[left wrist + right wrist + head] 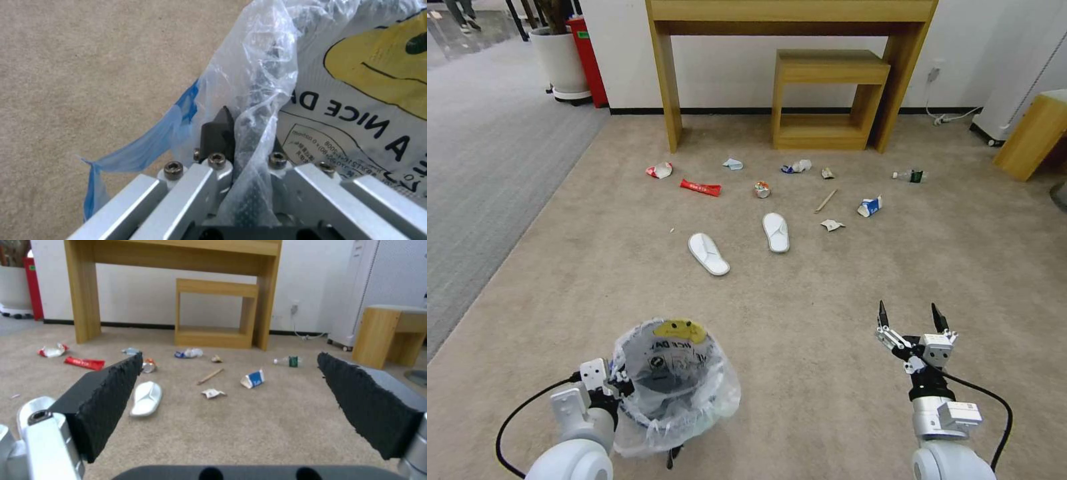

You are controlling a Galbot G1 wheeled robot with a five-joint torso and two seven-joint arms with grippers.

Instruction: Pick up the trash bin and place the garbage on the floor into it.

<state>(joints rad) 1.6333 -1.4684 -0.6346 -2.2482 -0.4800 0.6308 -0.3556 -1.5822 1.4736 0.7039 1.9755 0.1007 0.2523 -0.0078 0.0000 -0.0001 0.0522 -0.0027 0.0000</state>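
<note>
The trash bin (670, 383), dark and lined with a clear bag bearing a yellow smiley, is at the near left of the beige floor (800, 313). My left gripper (616, 387) is shut on its rim; the left wrist view shows the bag-covered rim (262, 100) pinched between the fingers (217, 133). My right gripper (910, 317) hovers open and empty at the near right, pads (111, 396) wide apart. Garbage lies ahead: two white slippers (708, 254) (776, 232), a red wrapper (700, 188), a crushed can (762, 190), a wooden stick (826, 201), a carton (870, 207), crumpled paper (832, 225), a small bottle (910, 176).
A wooden desk (790, 13) with a low wooden stool (827, 67) under it stands against the far wall. Another wooden piece (1034, 133) is at the right. A white plant pot (560, 63) and red bin (589, 60) stand far left beside grey ribbed carpet (487, 167).
</note>
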